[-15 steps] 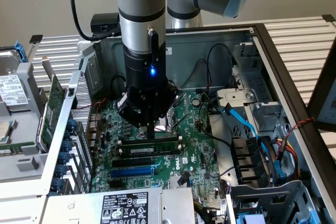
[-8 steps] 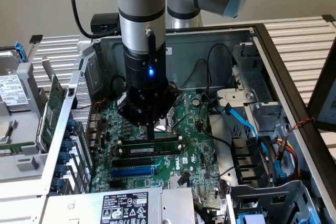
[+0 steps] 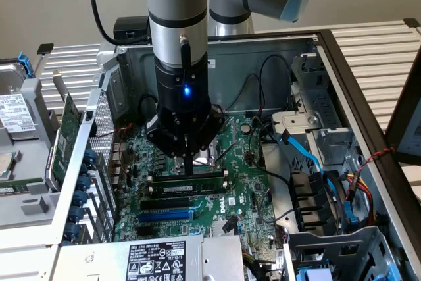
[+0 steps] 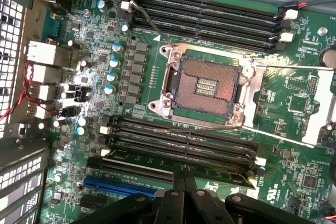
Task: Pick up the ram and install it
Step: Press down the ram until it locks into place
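The open computer case [image 3: 329, 51] lies on its side with the large green motherboard [image 3: 243, 182] flat at its bottom, and everything here is best placed against the bare CPU socket [image 4: 207, 85] in the middle of that board. A bank of dark memory slots [image 4: 210, 11] runs along one side of the socket, and a second bank [image 4: 178, 145] runs along the opposite side, with a blue expansion slot [image 4: 123, 186] just beyond it. The ram [image 3: 187, 189] lies lengthwise in that second bank, in a slot on the far side from the socket, its pale label visible along its face in the exterior view; whether it is fully seated and latched I cannot tell. The tool [image 3: 189, 170] stands directly over the stick with its fingers clenched together into one narrow tip, which rests on or just above the stick's upper edge near its middle; it grips nothing. In my judgement the stick is light, stiff along its length and fragile: a thin board that bends badly if forced askew, with bare chips and edge contacts that should not be pinched. The sound places to hold it are the two long flat faces near the middle, or the top edge for pressing, with force spread evenly so both ends go down together rather than one corner first.
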Controlling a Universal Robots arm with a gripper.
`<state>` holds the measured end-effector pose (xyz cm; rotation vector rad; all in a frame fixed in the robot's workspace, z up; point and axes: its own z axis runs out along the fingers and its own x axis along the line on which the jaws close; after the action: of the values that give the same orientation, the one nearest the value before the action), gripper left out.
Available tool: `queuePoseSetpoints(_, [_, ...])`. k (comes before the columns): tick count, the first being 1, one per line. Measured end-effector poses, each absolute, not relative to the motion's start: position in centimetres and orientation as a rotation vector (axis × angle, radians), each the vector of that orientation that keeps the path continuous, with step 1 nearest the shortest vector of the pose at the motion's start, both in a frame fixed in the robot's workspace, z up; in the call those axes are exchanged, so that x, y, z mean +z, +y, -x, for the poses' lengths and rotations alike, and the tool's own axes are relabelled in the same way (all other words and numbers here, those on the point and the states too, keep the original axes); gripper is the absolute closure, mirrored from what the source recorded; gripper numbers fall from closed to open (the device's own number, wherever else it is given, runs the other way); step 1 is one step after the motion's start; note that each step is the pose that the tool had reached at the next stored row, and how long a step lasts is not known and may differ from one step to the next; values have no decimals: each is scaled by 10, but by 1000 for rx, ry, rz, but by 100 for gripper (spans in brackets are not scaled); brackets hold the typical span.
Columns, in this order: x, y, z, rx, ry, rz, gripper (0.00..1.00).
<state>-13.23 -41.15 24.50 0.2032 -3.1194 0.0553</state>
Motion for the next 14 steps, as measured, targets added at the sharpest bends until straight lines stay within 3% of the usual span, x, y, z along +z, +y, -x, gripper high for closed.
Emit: queuePoseSetpoints(14, [245,-411,132,55,-3132,-19,89])
